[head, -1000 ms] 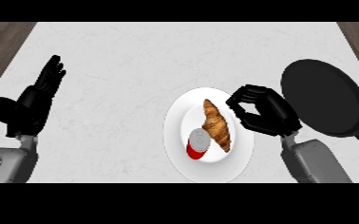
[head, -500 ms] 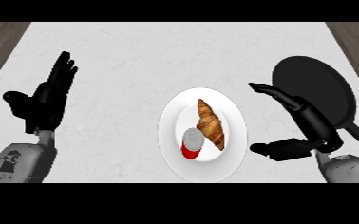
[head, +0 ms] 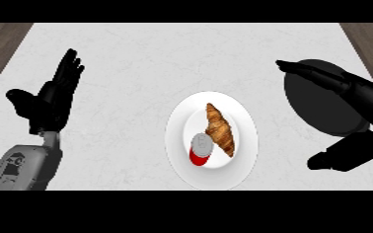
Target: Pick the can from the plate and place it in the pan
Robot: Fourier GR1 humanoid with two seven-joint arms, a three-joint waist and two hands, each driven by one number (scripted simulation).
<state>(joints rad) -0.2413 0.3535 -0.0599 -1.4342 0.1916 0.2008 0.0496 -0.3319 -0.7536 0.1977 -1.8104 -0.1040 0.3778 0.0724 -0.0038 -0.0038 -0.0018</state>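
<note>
At the left of the frame, the black left hand (head: 50, 101) rests released, fingers straight and pointing up. At centre, a white round plate (head: 244, 143) carries a red can with a silver top (head: 201, 147) just beside a golden-brown croissant (head: 221, 128). At the right edge, the black right hand (head: 342, 86) is spread wide, grasping nothing, over a black round pan (head: 320, 108).
</note>
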